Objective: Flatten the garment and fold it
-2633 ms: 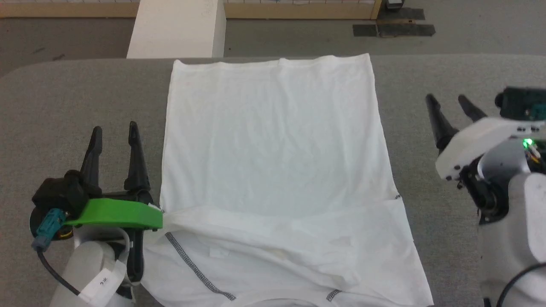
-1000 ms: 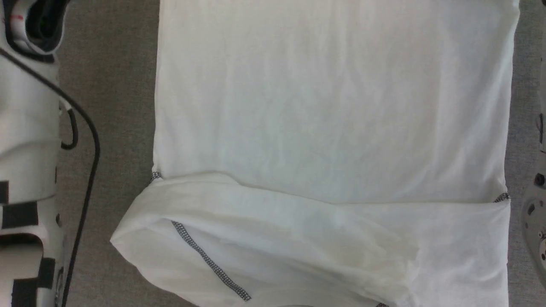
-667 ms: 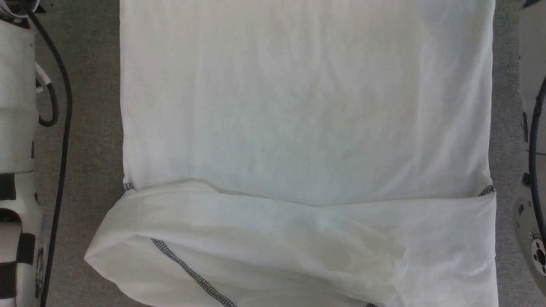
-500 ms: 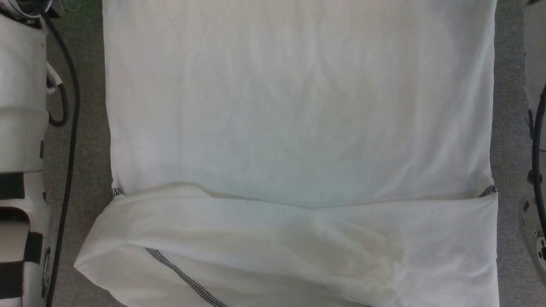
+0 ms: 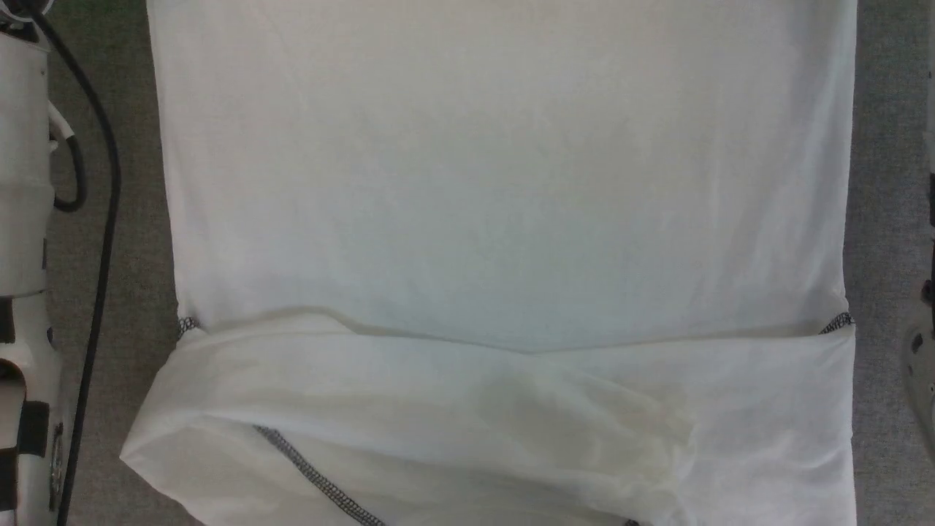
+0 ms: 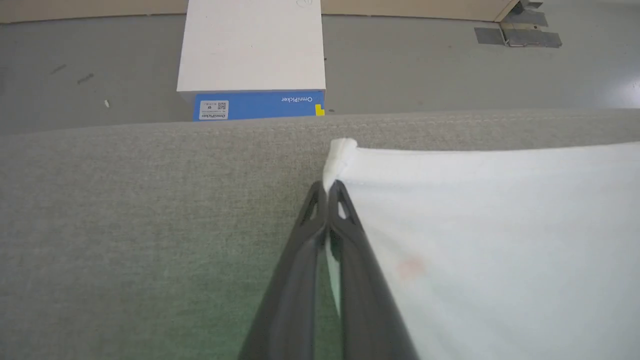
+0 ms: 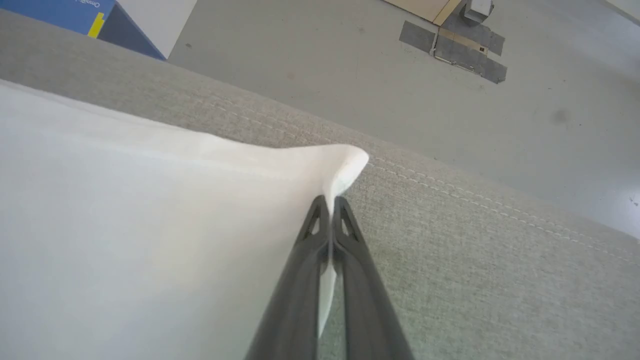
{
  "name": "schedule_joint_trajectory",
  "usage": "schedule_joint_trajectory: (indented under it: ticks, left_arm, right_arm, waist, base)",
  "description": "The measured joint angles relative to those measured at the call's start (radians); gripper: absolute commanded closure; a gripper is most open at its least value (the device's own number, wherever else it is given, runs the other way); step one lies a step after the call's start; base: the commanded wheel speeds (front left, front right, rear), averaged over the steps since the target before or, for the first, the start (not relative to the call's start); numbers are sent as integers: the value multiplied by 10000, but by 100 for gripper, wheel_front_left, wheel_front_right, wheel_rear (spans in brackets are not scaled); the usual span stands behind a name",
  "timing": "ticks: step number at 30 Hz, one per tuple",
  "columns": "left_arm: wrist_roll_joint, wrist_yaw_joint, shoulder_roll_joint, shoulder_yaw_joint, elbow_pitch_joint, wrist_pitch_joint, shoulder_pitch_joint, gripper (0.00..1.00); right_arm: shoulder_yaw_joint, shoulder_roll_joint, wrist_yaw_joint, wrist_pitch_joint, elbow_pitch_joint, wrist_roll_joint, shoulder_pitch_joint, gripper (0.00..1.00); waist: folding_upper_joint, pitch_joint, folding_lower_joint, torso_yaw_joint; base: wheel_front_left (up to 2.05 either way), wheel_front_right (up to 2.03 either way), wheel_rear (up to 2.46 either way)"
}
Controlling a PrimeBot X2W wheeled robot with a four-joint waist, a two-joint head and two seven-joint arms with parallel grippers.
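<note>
The garment [image 5: 504, 190] is a large white shirt spread flat on a grey padded table [image 5: 146, 241]. Its near part is folded over, with dark zigzag seams showing at the fold ends and along the lower left. In the left wrist view my left gripper [image 6: 328, 186] is shut on the garment's far left corner [image 6: 340, 150]. In the right wrist view my right gripper [image 7: 330, 201] is shut on the far right corner [image 7: 350, 162], which is pinched up off the table. My pale left forearm [image 5: 25, 219] runs down the left edge of the head view.
Beyond the table's far edge a white box with a blue side [image 6: 252, 55] stands on the grey floor. Dark tape patches [image 7: 452, 42] lie on the floor further right. Bare grey table [image 6: 150, 225] stretches on both sides of the garment.
The head camera has dipped close over the garment since the earliest frame. My left gripper has closed on the far left corner. The cloth has barely shifted.
</note>
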Motion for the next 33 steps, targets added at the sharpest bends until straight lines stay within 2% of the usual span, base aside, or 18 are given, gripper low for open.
schedule_joint_trajectory:
  ticks: [8,12,15,20,24,28,33]
  left_arm:
    - [993,-8,-19,-219,33,-3037,-392,100]
    - [966,-337,-71,-412,278,-4094,-361,100]
    - [752,-527,-82,-593,284,-4769,-76,100]
    - [-2,-594,-31,-972,-389,-5549,1624,100]
    - [-399,-627,280,-1417,-1164,-5772,3397,100]
    - [-895,-556,639,-1181,-1824,-6057,5334,100]
    - [-1524,-119,579,-989,-2817,-6316,7674,100]
  right_arm:
    - [-543,-92,2,-1570,13,-92,-241,100]
    - [-477,-339,2,-2238,-15,343,-168,100]
    - [-395,-533,2,-2675,-130,1118,368,100]
    - [-224,-966,0,-3064,-838,2615,2430,100]
    - [-328,-1273,0,-3158,-1825,3720,4518,100]
    - [-535,-1195,2,-3124,-2836,4445,6701,100]
    - [-930,-803,2,-2926,-3812,4934,9070,100]
  waist:
    - [0,-571,0,91]
    - [0,-1063,0,154]
    - [0,-1513,0,201]
    - [0,-2461,0,281]
    - [0,-3351,0,367]
    - [0,-4292,0,437]
    - [0,-5398,-1,501]
  base:
    - [0,0,0]
    - [0,0,0]
    - [0,0,0]
    - [0,0,0]
    - [0,0,0]
    - [0,0,0]
    - [0,0,0]
